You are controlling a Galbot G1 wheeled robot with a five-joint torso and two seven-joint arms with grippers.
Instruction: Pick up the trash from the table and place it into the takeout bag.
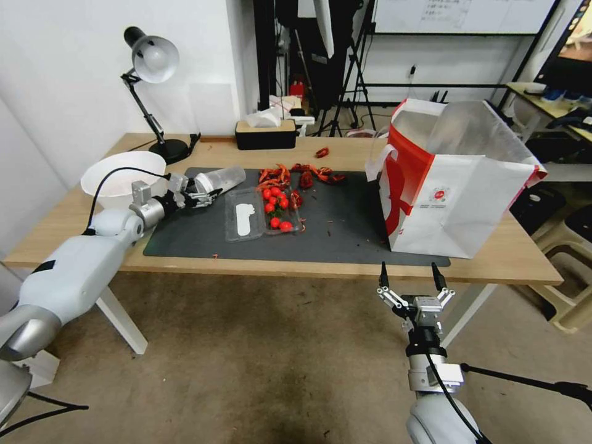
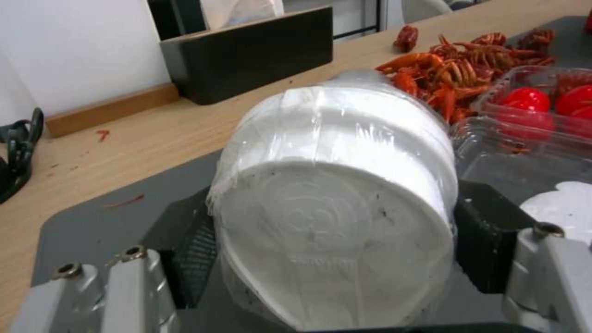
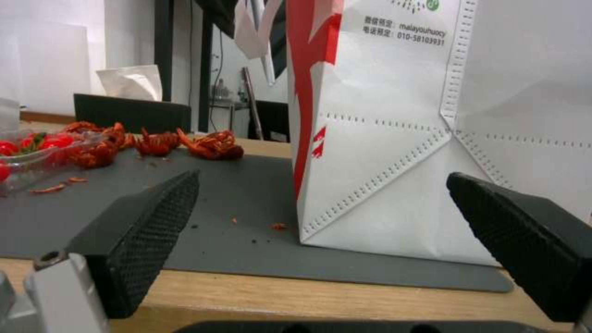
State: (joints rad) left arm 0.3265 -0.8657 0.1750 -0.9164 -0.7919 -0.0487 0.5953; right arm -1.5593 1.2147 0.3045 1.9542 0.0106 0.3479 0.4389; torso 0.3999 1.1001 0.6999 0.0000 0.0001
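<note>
Across the bench [image 1: 493, 262], near its left edge, the left end effector [image 1: 198, 192] is clenching what looks like a plastic-wrapped cup stack [image 1: 221, 180]; next, carrying it to the takeout bag [image 1: 459, 203]. Right end effector [image 1: 412, 275] is waiting, released.

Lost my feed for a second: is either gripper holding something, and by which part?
Left gripper clamps the plastic cup around its base end. Right gripper is open, holding nothing.

table [image 1: 203, 266] | on it: dark grey mat [image 1: 345, 237], white bowl [image 1: 114, 169], desk lamp [image 1: 151, 92], tissue box [image 1: 265, 132]
</note>
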